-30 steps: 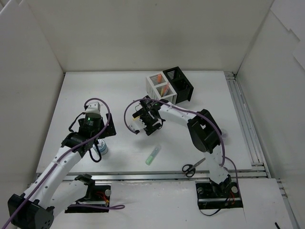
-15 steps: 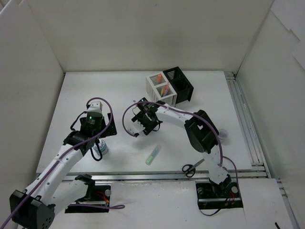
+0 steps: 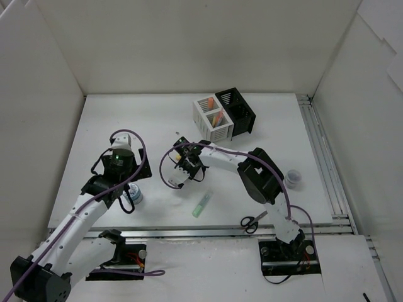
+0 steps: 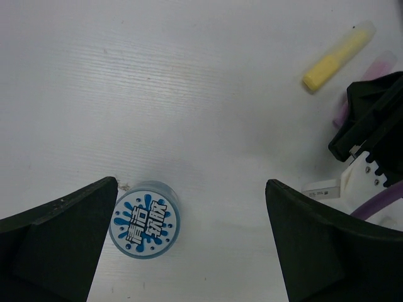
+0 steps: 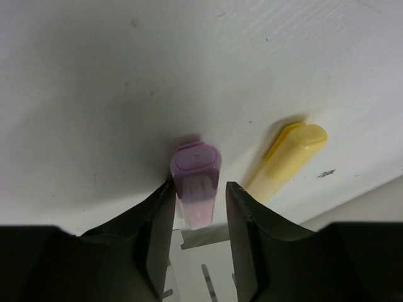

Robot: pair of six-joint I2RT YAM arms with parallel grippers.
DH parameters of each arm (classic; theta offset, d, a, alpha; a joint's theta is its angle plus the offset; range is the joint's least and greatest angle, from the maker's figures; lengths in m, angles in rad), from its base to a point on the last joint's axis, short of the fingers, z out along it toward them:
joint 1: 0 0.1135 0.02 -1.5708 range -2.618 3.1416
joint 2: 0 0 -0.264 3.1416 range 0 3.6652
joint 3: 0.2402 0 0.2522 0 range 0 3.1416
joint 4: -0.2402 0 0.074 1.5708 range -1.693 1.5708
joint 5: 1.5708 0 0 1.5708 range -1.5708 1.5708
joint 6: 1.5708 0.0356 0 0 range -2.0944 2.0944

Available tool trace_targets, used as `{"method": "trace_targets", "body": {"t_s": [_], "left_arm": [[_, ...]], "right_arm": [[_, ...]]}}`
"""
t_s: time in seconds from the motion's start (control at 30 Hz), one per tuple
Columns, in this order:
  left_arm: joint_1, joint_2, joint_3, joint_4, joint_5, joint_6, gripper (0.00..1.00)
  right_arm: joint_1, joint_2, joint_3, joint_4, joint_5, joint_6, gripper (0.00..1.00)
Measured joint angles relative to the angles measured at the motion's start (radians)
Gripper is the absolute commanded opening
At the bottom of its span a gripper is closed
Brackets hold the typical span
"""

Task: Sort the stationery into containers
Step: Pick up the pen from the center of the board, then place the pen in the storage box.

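A purple marker (image 5: pixel 196 165) lies on the white table between the fingers of my right gripper (image 5: pixel 200 189), which has closed in on it; the left finger touches it and the right finger is a hair away. A yellow marker (image 5: pixel 289 154) lies just to its right. From above, my right gripper (image 3: pixel 184 168) covers the purple marker. My left gripper (image 4: pixel 191 189) hangs open over the table, and the blue-dotted white jar (image 4: pixel 144 218) stands by its left finger. The white holder (image 3: pixel 212 117) has an orange marker (image 3: pixel 217 117) in it and is joined to the black holder (image 3: pixel 236 110).
A green marker (image 3: pixel 201 205) lies near the front edge of the table. The black-handled scissors (image 3: pixel 253 220) are at the front right. A small round jar (image 3: pixel 293 178) stands by the right arm. White walls enclose the table, and rails run along its right side.
My right gripper has moved left and toward the front, down to the table, and its jaws have narrowed around the purple marker. The left arm has barely shifted.
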Motion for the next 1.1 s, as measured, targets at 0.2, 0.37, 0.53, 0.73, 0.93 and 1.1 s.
{"method": "trace_targets", "body": {"t_s": [0.2,0.37,0.53,0.73,0.93,1.1], "left_arm": [[0.0,-0.115,-0.018,-0.001,-0.07,-0.018,1.0],[0.0,-0.158,-0.019,0.0,-0.092,-0.028,0.99],[0.0,-0.156,-0.019,-0.002,-0.094,-0.035,0.99],[0.0,-0.174,-0.019,-0.003,-0.093,-0.037,0.99],[0.0,-0.193,-0.019,-0.001,-0.071,-0.035,1.0],[0.0,-0.185,-0.019,-0.001,-0.055,-0.03,0.99]], "right_arm": [[0.029,0.0,-0.026,0.019,0.067,-0.008,0.19],[0.047,-0.003,-0.039,0.038,0.111,0.036,0.01],[0.071,-0.028,-0.056,0.017,0.084,0.12,0.0],[0.074,-0.121,-0.057,-0.029,-0.124,0.267,0.0],[-0.019,-0.258,-0.005,-0.01,-0.357,0.495,0.0],[-0.165,-0.329,-0.014,0.217,-0.444,0.774,0.0]]}}
